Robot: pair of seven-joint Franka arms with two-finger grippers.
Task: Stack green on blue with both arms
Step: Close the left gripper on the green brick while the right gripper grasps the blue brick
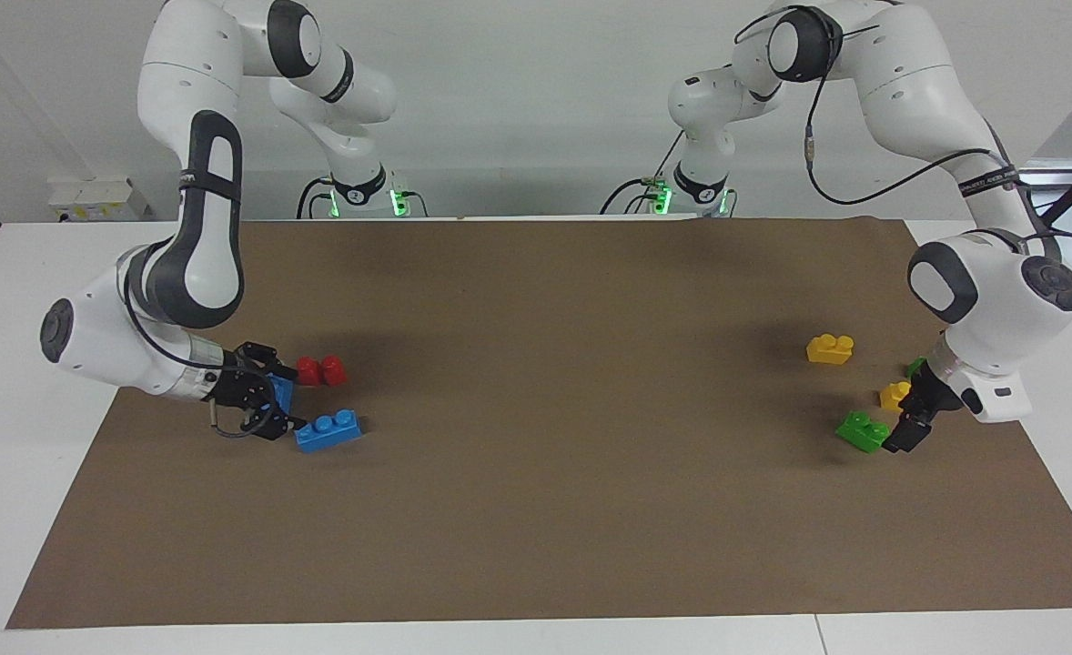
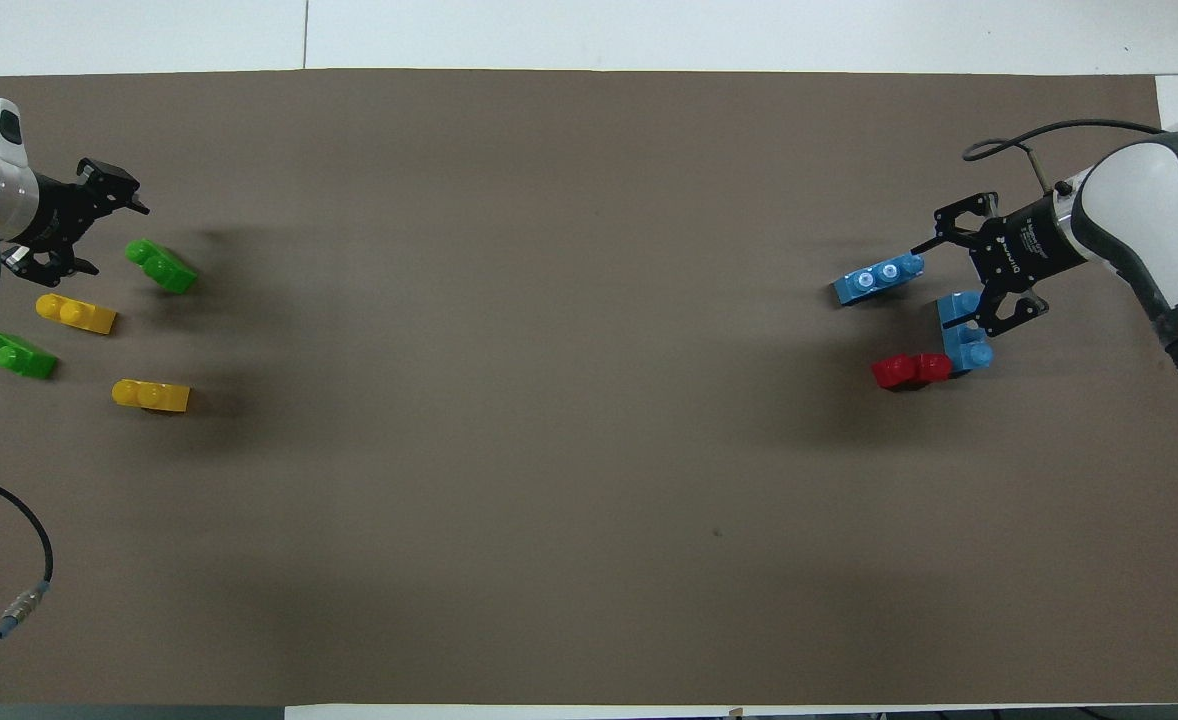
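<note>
Now right fingers (image 2: pixel 944 285) spread over blue brick (image 2: pixel 961 335) — left fingers (image 2: pixel 104 225) spread beside green brick (image 2: pixel 160 266).

- A "2" stands on the black ring at the right arm's base (image 1: pixel 352 193).
- White lettering on the right gripper's body (image 2: pixel 1027 243) is too small to read.

three-stud bricks (image 2: pixel 877 279) at right arm's end

One overhead and one facing camera share the table (image 1: pixel 536 509).
</note>
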